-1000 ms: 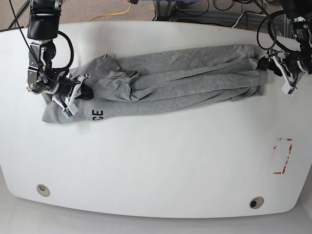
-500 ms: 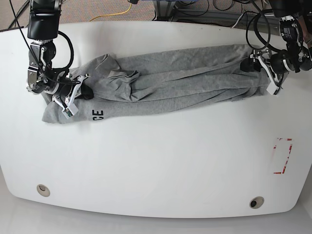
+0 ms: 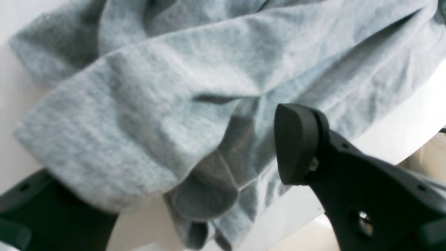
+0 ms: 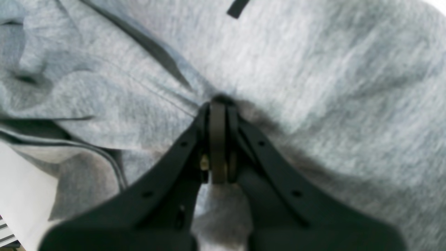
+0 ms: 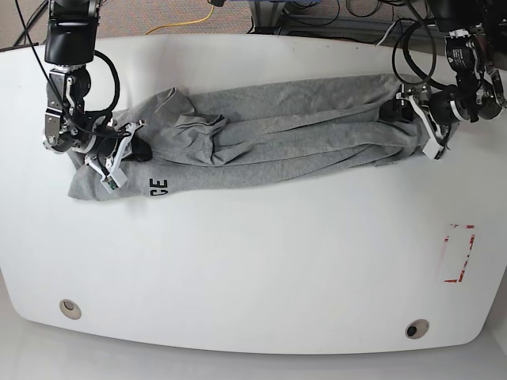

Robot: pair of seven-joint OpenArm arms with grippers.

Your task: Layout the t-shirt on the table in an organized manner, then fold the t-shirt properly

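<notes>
The grey t-shirt [image 5: 277,131] lies bunched in a long wrinkled band across the far half of the white table [image 5: 253,269], with dark letters showing near its left end. At that end my right gripper [image 5: 125,152] is shut on a pinch of the fabric; the right wrist view has its jaws [image 4: 217,111] pressed together on the t-shirt [image 4: 313,69]. My left gripper [image 5: 413,119] is at the shirt's right end. There it stands open [image 3: 163,167], and a thick fold of the t-shirt [image 3: 139,104] lies between its spread fingers [image 3: 296,146].
A red tape rectangle [image 5: 458,253] marks the table's right side. Two round grommet holes [image 5: 70,308] [image 5: 417,328] sit near the front edge. Cables and a yellow cord [image 5: 190,22] lie on the floor beyond the far edge.
My left arm has moved left from off the shirt's right end onto it, and its open fingers now straddle the cloth. The right arm has held still, shut on the shirt.
</notes>
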